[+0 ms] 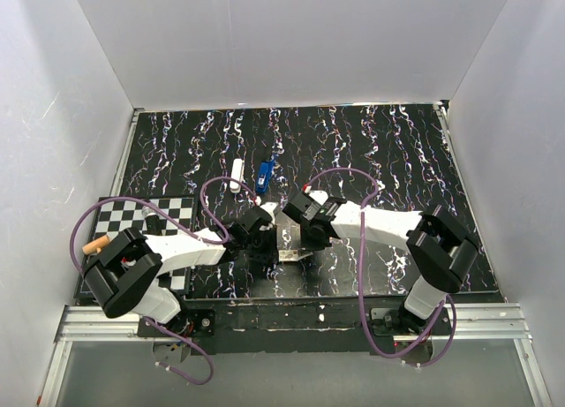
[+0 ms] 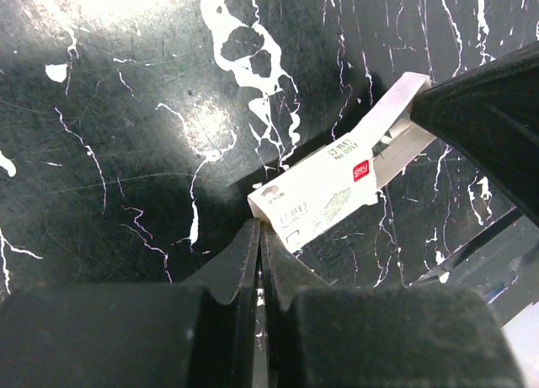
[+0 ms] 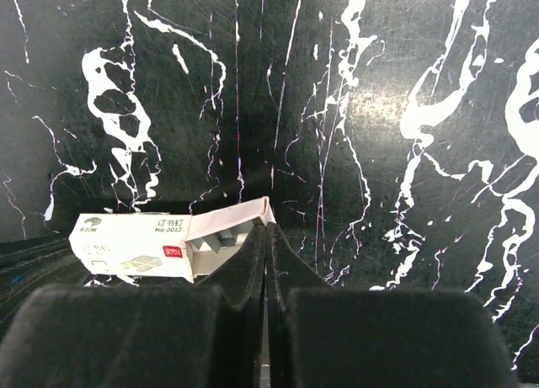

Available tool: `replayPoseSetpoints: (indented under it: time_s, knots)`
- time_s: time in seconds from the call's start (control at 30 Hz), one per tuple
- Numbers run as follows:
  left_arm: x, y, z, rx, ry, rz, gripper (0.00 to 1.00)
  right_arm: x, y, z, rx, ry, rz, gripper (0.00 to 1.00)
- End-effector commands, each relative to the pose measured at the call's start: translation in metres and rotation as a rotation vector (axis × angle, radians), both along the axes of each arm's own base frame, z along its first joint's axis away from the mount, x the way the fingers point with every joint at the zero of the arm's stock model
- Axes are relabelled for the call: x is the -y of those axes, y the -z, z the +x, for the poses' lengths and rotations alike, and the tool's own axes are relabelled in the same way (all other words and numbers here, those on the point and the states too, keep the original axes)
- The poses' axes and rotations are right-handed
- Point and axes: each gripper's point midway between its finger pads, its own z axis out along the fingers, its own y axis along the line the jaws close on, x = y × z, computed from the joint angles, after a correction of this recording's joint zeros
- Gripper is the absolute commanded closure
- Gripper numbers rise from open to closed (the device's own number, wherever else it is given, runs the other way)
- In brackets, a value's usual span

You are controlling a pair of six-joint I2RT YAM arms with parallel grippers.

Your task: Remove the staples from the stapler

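A small white staple box (image 1: 288, 241) lies between my two grippers at the near middle of the black marbled table. In the left wrist view my left gripper (image 2: 259, 228) is shut, its tips pinching the near corner of the box (image 2: 324, 194). In the right wrist view my right gripper (image 3: 268, 230) is shut on the box's open end flap (image 3: 240, 215); grey staples show inside the box (image 3: 135, 245). The right gripper's finger (image 2: 488, 110) shows at the box's far end. A small blue stapler (image 1: 263, 175) lies farther back, apart from both grippers.
A white stick-like object (image 1: 236, 173) lies beside the blue stapler. A checkerboard mat (image 1: 132, 214) sits at the left, with an orange-tipped object (image 1: 95, 244) near the left arm. White walls enclose the table on three sides.
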Motion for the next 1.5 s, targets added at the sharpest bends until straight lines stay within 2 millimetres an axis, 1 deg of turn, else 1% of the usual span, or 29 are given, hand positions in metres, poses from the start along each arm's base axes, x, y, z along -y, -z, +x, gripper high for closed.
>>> replayPoseSetpoints:
  time_s: [0.0,0.27,0.43,0.63,0.77,0.9,1.1,1.33,1.43,1.47]
  knots:
    - [0.002,-0.011,-0.007,0.0,0.003,-0.029,1.0,-0.007,-0.015,0.001,0.037,0.037,0.059,0.99]
    - [-0.004,-0.016,-0.01,0.004,-0.032,-0.04,1.0,-0.002,-0.009,-0.008,0.015,0.063,0.067,0.99]
    - [-0.002,-0.019,-0.011,-0.001,-0.028,-0.053,1.0,-0.007,-0.009,-0.008,0.007,0.058,0.081,0.99]
    - [0.0,-0.011,-0.014,-0.014,-0.018,-0.039,1.0,-0.014,-0.013,-0.007,0.015,0.044,0.102,0.99]
    - [0.001,-0.002,-0.014,-0.031,-0.009,-0.027,1.0,-0.018,-0.011,-0.008,0.009,0.032,0.11,0.99]
    - [0.002,0.001,-0.013,-0.025,0.0,-0.023,1.0,-0.022,-0.009,-0.009,-0.002,0.012,0.121,0.99]
    - [0.003,0.001,-0.01,-0.012,0.008,-0.013,1.0,-0.027,-0.006,-0.011,-0.012,-0.01,0.125,0.99]
    - [-0.002,-0.001,-0.007,0.005,-0.002,0.015,1.0,-0.022,-0.007,-0.011,-0.008,-0.02,0.101,0.99]
    - [-0.005,-0.004,-0.005,0.022,-0.001,0.03,1.0,-0.02,-0.009,-0.011,0.0,-0.026,0.09,0.9]
    - [-0.007,-0.005,-0.004,0.026,-0.008,0.035,0.97,-0.019,-0.01,-0.01,0.005,-0.027,0.09,0.86]
